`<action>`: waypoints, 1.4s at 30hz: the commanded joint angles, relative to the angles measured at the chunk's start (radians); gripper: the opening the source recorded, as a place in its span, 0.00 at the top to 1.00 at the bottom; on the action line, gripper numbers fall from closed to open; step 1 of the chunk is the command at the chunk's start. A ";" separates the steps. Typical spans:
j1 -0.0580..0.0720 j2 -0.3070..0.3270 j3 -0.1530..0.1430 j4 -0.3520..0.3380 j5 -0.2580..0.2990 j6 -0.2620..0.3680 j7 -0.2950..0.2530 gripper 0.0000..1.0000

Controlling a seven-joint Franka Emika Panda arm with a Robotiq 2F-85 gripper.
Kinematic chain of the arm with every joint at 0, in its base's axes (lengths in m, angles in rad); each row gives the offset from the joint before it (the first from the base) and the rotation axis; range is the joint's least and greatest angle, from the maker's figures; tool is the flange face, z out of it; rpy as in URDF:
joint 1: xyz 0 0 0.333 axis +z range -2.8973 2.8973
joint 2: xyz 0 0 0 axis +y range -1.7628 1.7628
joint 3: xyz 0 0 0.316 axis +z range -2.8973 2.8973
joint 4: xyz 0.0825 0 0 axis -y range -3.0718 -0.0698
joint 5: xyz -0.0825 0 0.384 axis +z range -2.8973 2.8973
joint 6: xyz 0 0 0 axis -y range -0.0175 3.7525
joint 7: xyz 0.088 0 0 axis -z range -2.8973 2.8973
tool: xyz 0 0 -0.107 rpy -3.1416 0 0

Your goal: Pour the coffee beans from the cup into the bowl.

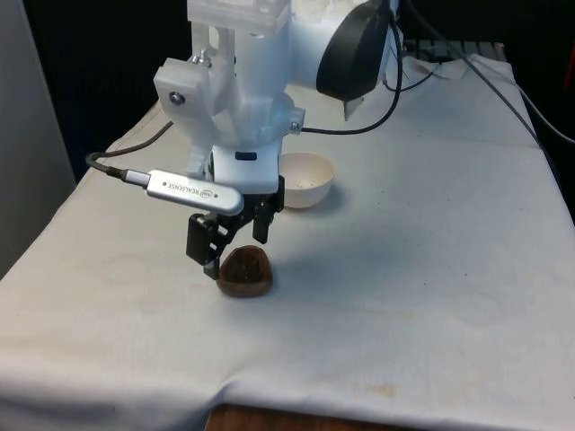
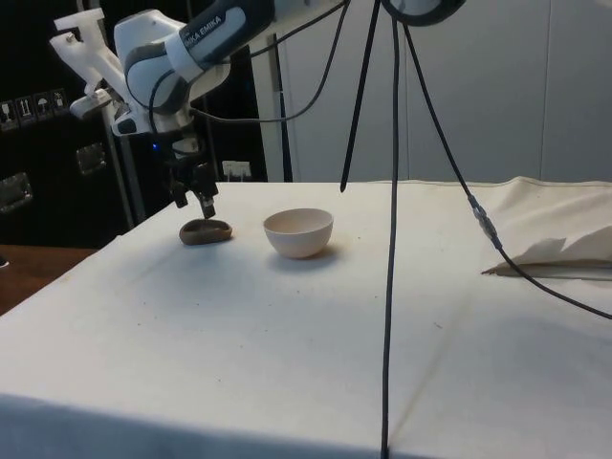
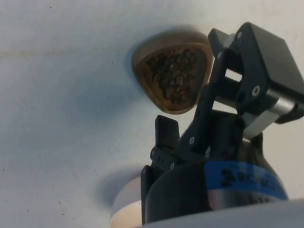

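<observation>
On cloth: brown cup (image 3: 173, 78) holds coffee beans (image 3: 175, 75) | white bowl (image 1: 305, 180) apart

The cup (image 1: 244, 272) is brown wood, filled with dark brown coffee beans (image 3: 175, 77). The bowl (image 1: 305, 179) is plain cream. The gripper (image 1: 235, 241) is black on a white arm (image 2: 182, 48). The tablecloth (image 1: 422, 269) is white, faintly stained.

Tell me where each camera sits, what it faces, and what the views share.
Front view: across the table toward the arm; black gripper above the brown wooden cup of coffee beans.
Side view: from the table's side; white arm reaching over the cup, beside the cream round bowl.
Wrist view: looks down past the fingers into the cup.
All three share cup and bowl.
</observation>
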 commanded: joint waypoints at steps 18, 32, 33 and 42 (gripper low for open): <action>-0.007 0.042 0.001 0.050 -0.001 -0.003 -0.113 0.00; -0.007 0.035 0.000 0.026 0.002 0.010 -0.147 0.00; -0.010 0.056 0.003 0.067 0.003 -0.006 -0.149 0.00; -0.009 0.043 0.000 0.027 0.028 0.078 -0.168 0.00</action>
